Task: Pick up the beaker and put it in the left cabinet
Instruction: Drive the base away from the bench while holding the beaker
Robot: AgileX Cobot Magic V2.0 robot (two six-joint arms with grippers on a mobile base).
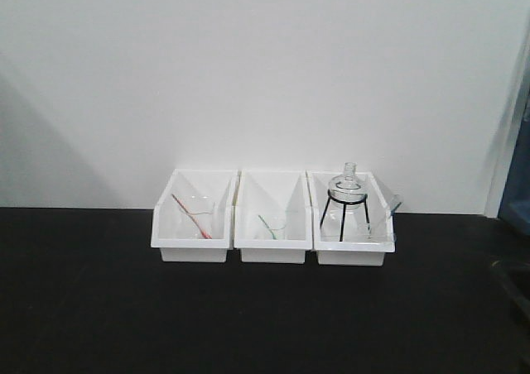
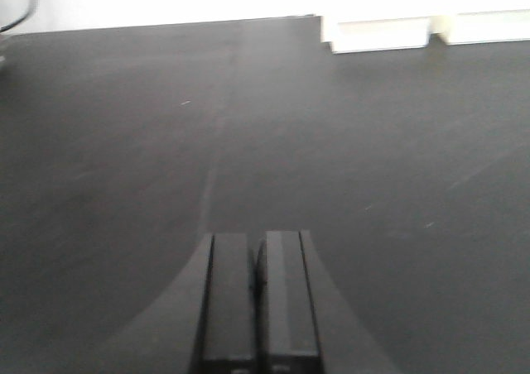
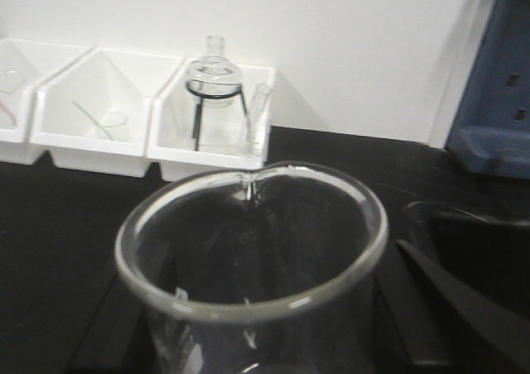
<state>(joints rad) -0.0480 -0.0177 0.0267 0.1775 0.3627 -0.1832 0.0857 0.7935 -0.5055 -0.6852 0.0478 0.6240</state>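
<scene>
My left gripper [image 2: 258, 301] has its fingers pressed together over the black table [image 2: 116, 151]. My right gripper [image 3: 257, 295] is around the beaker [image 3: 252, 243], which sits upright between the fingers, directly before the wrist. The white bins [image 3: 99, 122] lie ahead.

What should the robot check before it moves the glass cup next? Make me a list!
1. Is the beaker between the fingers of the right hand? Ok, there is one dark finger on each side.
2. Are the fingers squeezing the glass? Cannot tell.
3. Is the beaker upright? Ok, its rim faces up.
4. Is the left hand out of the way? Ok, it is shut, empty and over bare table.
5. Are the flask and bins away from the beaker? Ok, they are back by the wall.
6. Is the left cabinet in sight? Not ok, no view shows it.
</scene>
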